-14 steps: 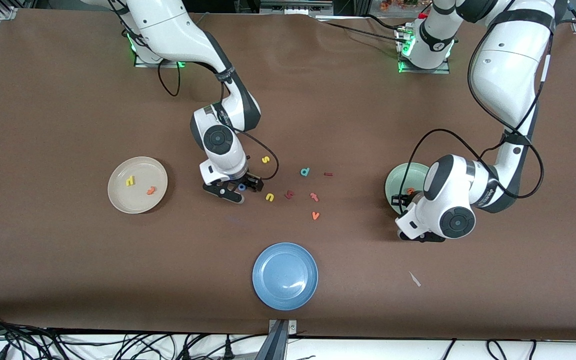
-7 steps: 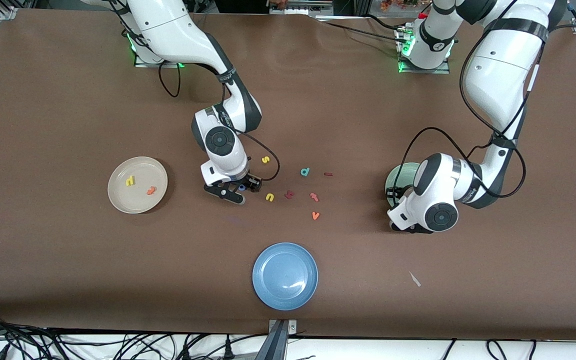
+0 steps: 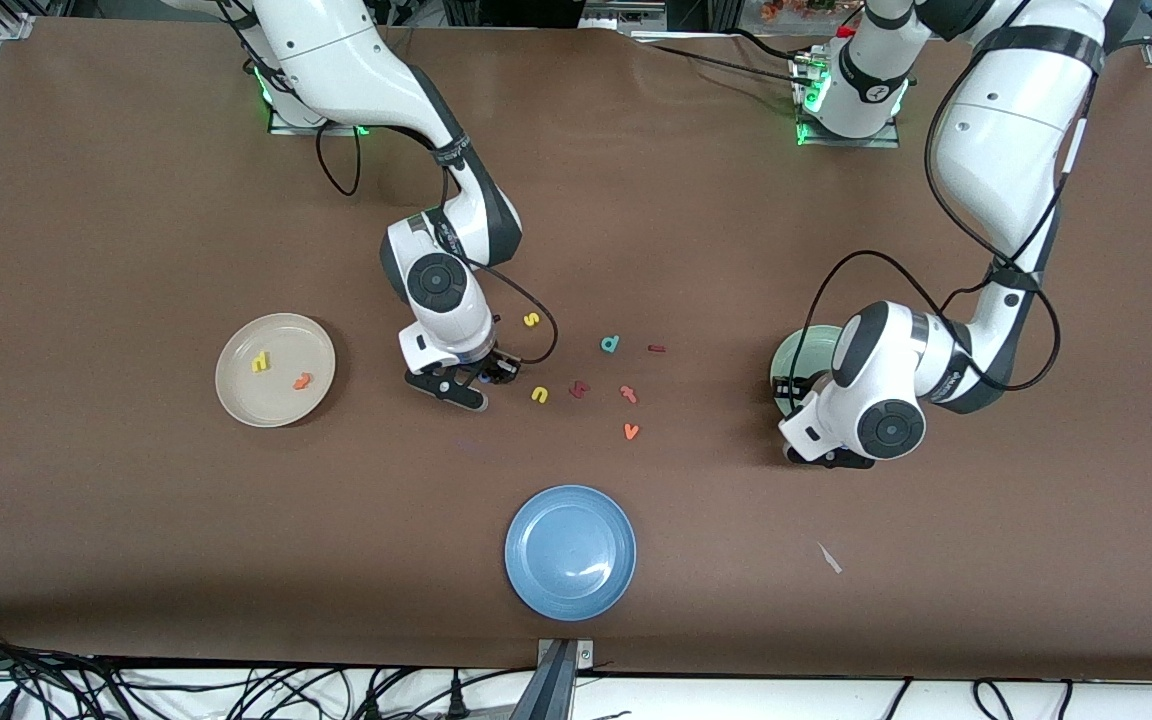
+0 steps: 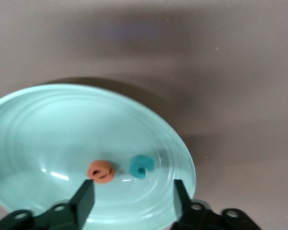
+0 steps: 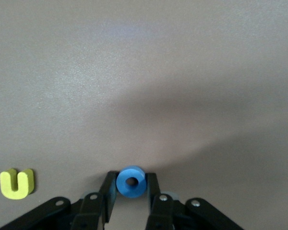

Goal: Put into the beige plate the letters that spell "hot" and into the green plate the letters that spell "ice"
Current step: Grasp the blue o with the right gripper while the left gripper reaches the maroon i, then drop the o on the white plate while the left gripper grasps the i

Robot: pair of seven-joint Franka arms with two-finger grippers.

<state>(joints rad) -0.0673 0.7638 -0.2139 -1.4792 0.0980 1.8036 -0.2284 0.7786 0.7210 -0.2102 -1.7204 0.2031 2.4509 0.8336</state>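
My right gripper [image 3: 484, 378] is down at the table and shut on the blue o [image 5: 131, 182], which lies flat between its fingertips [image 5: 109, 184]. The beige plate [image 3: 236, 352] holds the yellow h [image 3: 260, 362] and the orange t [image 3: 303, 381]. My left gripper [image 4: 132, 199] hangs open over the green plate [image 4: 33, 120], nothing between its fingers. In that plate lie the orange e [image 4: 101, 171] and the teal c [image 4: 142, 166]. The dark red i [image 3: 655, 349] lies on the table between the two arms.
Loose letters lie mid-table: yellow s [image 3: 531, 320], yellow u [image 5: 17, 183] beside my right gripper, teal d [image 3: 611, 344], a reddish t-like letter [image 3: 579, 388], an orange-red letter [image 3: 628, 393], orange v [image 3: 631, 431]. A blue plate [image 3: 570, 551] stands nearer the front camera.
My right gripper has closed on the blue o. My left gripper has opened, and its hand has shifted slightly over the green plate toward the right arm's end.
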